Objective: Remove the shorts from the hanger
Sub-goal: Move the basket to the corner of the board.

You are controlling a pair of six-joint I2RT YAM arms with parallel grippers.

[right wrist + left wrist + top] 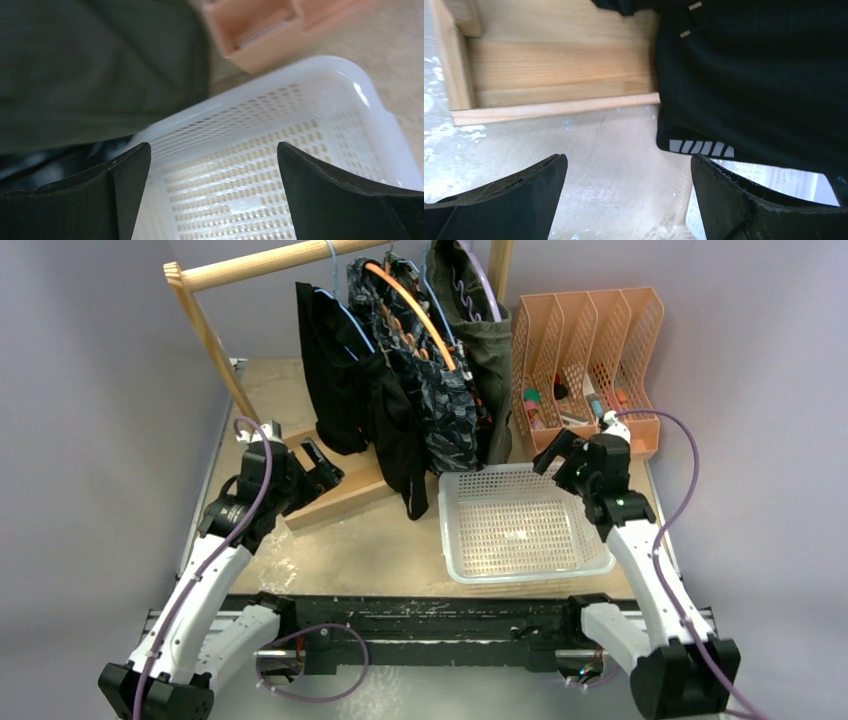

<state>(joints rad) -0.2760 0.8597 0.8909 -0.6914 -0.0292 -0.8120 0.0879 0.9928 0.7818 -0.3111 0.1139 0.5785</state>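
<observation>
Top external shows us every pair of shorts (345,390) hanging on the rail (260,268); our left gripper (322,462) and right gripper (556,450) gape, holding nothing.

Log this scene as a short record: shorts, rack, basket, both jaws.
shorts: all hanging from the rack
black shorts: leftmost, hem near left jaws
olive shorts: rightmost
patterned shorts: between those two
basket: white, on table, no shorts in it
organizer: peach, behind basket
left jaws: open, empty, by rack base
right jaws: open, empty, by basket's far edge
</observation>
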